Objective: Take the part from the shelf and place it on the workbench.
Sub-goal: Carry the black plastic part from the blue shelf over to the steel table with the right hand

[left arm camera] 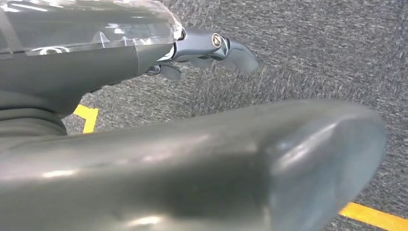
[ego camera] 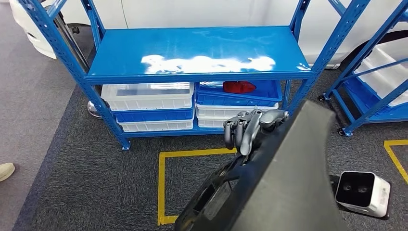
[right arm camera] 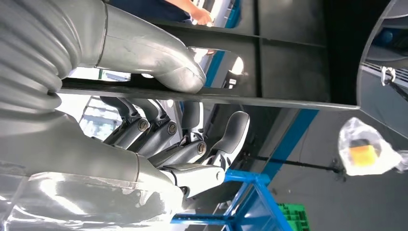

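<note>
One large dark grey moulded plastic part (ego camera: 284, 187) is off the shelf, held up close in front of the robot over the grey carpet. The right hand (right arm camera: 159, 130) clamps a thin edge of the part, thumb on one face and fingers (right arm camera: 192, 149) curled against the other. The left hand (left arm camera: 207, 50) shows fingertips loosely extended beside the part; whether it grips cannot be told. One blue steel shelving rack (ego camera: 197, 53) stands ahead, its lower level holding six stacked trays, four white and two blue. The upper right blue tray (ego camera: 240, 96) contains one red object (ego camera: 239, 87).
</note>
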Motion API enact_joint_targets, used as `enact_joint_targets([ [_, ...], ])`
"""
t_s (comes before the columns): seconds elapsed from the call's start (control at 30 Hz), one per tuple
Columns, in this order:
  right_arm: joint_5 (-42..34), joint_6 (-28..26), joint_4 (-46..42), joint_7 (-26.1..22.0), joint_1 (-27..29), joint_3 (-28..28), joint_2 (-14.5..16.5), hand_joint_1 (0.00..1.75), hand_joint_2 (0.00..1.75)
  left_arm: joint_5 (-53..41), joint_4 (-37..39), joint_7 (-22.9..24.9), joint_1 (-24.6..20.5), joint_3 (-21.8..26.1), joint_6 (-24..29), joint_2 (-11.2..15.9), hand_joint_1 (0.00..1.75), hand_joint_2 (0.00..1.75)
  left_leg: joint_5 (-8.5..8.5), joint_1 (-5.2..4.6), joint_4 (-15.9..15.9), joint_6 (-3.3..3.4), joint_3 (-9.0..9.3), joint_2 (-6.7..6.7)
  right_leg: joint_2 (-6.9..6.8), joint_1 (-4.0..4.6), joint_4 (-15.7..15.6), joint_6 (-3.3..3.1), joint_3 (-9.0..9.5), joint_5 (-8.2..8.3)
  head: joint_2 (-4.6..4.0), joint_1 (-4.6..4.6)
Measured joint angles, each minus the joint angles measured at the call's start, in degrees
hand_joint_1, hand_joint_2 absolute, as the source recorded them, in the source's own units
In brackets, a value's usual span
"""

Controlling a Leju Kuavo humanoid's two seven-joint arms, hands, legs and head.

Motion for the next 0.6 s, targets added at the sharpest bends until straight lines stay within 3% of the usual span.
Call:
enact_joint_targets([
  [0.07, 0.3, -0.1, -0.4, -0.6, 0.1, 0.1, -0.1, 1.75, 1.75, -0.2, 0.0, -0.1, -0.1, 0.0, -0.3, 0.0, 0.0, 0.0, 0.34, 0.22, -0.4, 0.75, -0.08, 0.96, -0.73, -0.11, 4.1, 0.62, -1.9, -2.63, 0.0, 0.01],
  [0.13, 0.8, -0.3, -0.7, -1.2, 0.3, 0.2, -0.2, 1.75, 1.75, -0.4, 0.0, -0.1, 0.0, 0.0, -0.4, 0.0, 0.0, 0.0, 0.42, 0.07, -0.3, 1.08, -0.27, 1.94, -1.51, -0.37, 11.7, 1.09, -5.41, -6.34, -0.01, 0.01],
  [0.17, 1.0, -0.4, -0.8, -1.4, 0.4, 0.2, -0.4, 1.75, 1.75, -0.4, 0.0, 0.0, 0.0, 0.0, -0.4, 0.0, 0.0, 0.0, 0.44, 0.03, -0.3, 1.09, -0.36, 2.44, -1.65, -0.49, 14.8, 1.24, -6.83, -7.32, 0.0, 0.01],
  [0.2, 1.0, -0.6, -0.8, -1.6, 0.6, 0.3, -0.5, 1.75, 1.75, -0.4, 0.0, 0.1, 0.0, 0.0, -0.3, 0.0, 0.0, 0.0, 0.44, 0.02, -0.2, 1.1, -0.42, 2.96, -1.78, -0.59, 16.1, 1.34, -7.4, -7.29, -0.01, 0.01],
  [0.23, 1.0, -0.7, -1.0, -1.7, 0.6, 0.3, -0.6, 1.75, 1.75, -0.3, 0.0, 0.4, -0.1, 0.0, -0.1, 0.0, 0.0, 0.0, 0.42, 0.02, -0.1, 1.06, -0.46, 3.46, -1.99, -0.65, 15.1, 1.37, -6.85, -6.16, 0.0, 0.01],
  [0.33, 0.7, -0.7, -1.8, -1.6, 0.2, 0.5, -0.7, 1.75, 1.75, 0.5, 0.0, 1.0, -0.2, 0.1, 0.7, 0.0, 0.0, 0.0, 0.23, -0.15, 0.2, 0.61, -0.45, 4.78, -4.4, -0.4, 4.0, 0.93, -1.29, -0.99, 0.01, 0.01],
  [0.4, 0.5, -0.7, -2.4, -1.4, -0.2, 0.6, -0.6, 1.75, 1.75, 1.1, 0.0, 1.2, -0.2, 0.4, 1.2, 0.0, 0.0, 0.0, 0.17, -0.43, 0.4, -0.02, -0.54, 5.62, -5.45, 0.06, 0.2, 0.28, 0.21, -0.15, 0.0, 0.0],
  [0.47, 0.4, -0.6, -2.8, -1.3, -0.2, 0.7, -0.5, 1.75, 1.75, 1.4, 0.0, 1.1, -0.2, 0.7, 1.5, 0.0, 0.0, 0.0, 0.2, -0.54, 0.3, -0.68, -0.54, 6.56, -4.59, 0.2, 0.0, -0.49, -0.09, 0.07, -0.01, -0.01],
  [0.53, 0.3, -0.3, -3.2, -1.2, -0.2, 0.7, -0.5, 1.75, 1.75, 1.7, 0.0, 1.0, -0.4, 0.9, 1.7, 0.0, 0.0, 0.0, -1.13, -0.36, 1.7, -1.25, -1.04, 5.55, -3.64, 0.01, -0.3, -1.34, -0.23, 0.58, 0.01, -0.01],
  [0.6, 0.0, 0.0, -3.4, -1.0, -0.3, 0.7, -0.2, 1.75, 1.75, 1.9, 0.0, 0.8, -0.3, 1.2, 1.8, 0.0, 0.0, 0.0, -4.83, -0.17, 7.4, -1.55, -3.37, 3.02, -2.71, -0.11, -0.6, -2.01, -0.39, 0.98, 0.01, -0.01],
])
